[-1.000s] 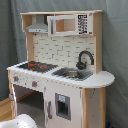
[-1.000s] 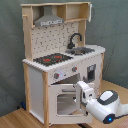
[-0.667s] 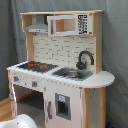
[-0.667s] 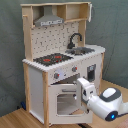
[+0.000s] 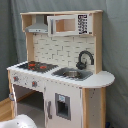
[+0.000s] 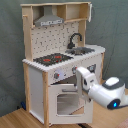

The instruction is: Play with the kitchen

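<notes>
- Gripper (image 6: 80, 76) hovering at the toy kitchen (image 6: 60, 60) front; knob panel (image 6: 67, 73) directly ahead, oven door (image 6: 69, 100) just below.
- Finger opening: fully open.

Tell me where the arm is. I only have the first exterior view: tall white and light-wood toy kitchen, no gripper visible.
Observer: In the second exterior view the white robot arm reaches in from the second exterior view's right, in front of the kitchen.
Operator: Gripper height?
Observer: The gripper is level with the knob panel, just below the black-red hob.
Operator: Oven?
Observer: The windowed oven door sits directly below the gripper, and the arm covers its upper right corner.
Operator: Touching anything?
Observer: Cannot tell. The gripper overlaps the panel's right part, so any contact is hidden.
</notes>
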